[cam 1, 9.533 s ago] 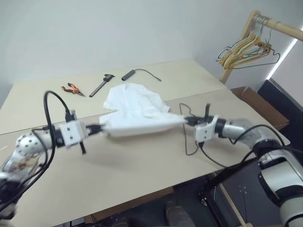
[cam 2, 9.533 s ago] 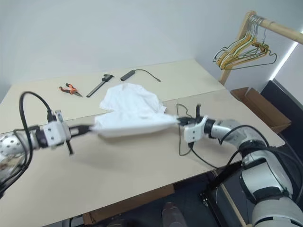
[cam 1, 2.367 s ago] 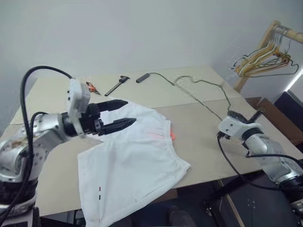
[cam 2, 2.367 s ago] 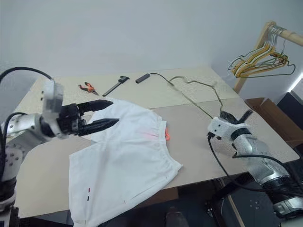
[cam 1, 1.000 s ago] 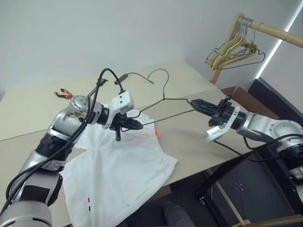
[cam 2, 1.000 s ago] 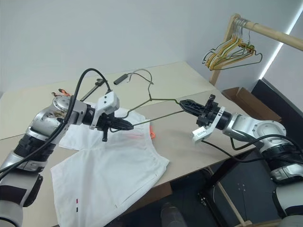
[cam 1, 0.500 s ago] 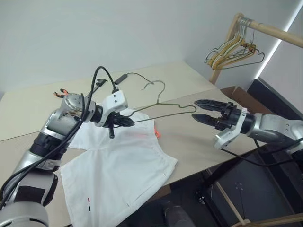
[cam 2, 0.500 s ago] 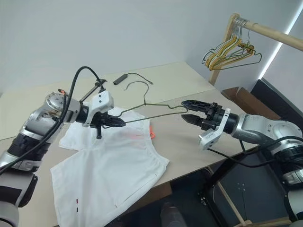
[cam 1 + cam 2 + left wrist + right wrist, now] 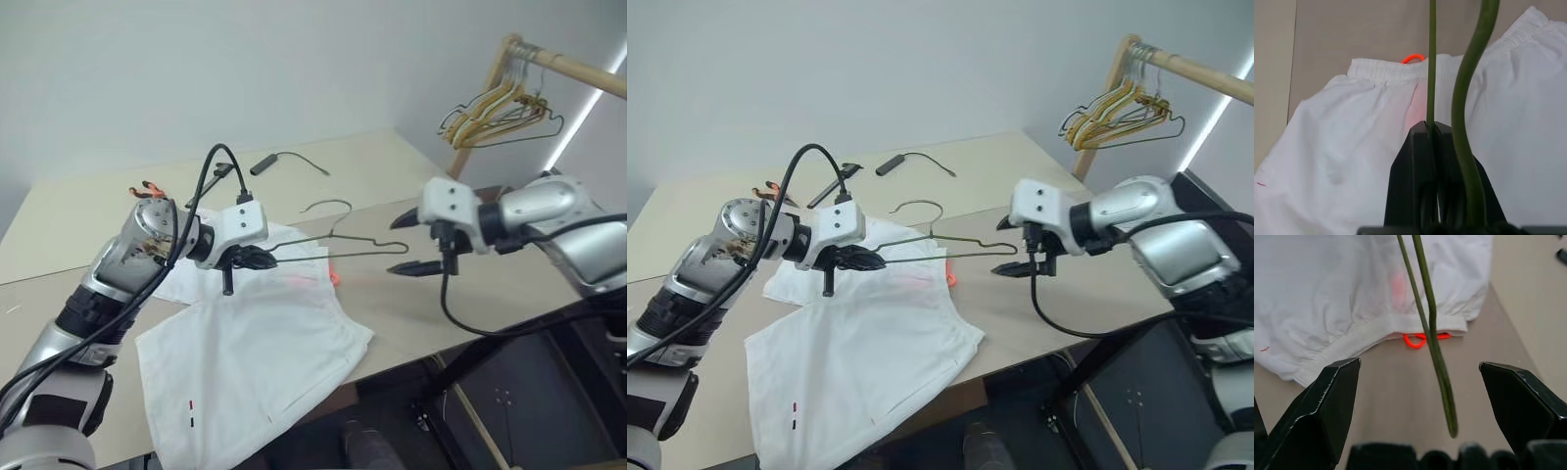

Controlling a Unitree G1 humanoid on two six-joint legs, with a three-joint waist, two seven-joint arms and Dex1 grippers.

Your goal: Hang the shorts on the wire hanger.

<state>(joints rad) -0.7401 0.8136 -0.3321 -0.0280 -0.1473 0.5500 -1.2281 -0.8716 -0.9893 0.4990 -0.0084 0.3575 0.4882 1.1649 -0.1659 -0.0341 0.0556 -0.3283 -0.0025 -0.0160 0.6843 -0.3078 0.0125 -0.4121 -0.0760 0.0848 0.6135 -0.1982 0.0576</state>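
Left end effector (image 9: pixel 257 258) is pinched tight on one corner of the wire hanger (image 9: pixel 338 241), its two black fingers (image 9: pixel 1422 166) clamped against the thin wire. Held this way, the wire hanger hangs in the air above the shorts (image 9: pixel 257 345), roughly level, hook pointing away from the robot. Right end effector (image 9: pixel 411 240) stands with its fingers spread wide and grips nothing; the free far corner of the wire hanger sits in the gap between them without touching either finger. Beneath the wire hanger, the shorts lie spread flat on the bench (image 9: pixel 411 304), waistband toward the right side with a small orange loop (image 9: pixel 1422 339) showing at it, one leg reaching past the near edge. Beyond the shorts lie orange-handled pliers (image 9: pixel 149 189) and a black cable (image 9: pixel 289 158).
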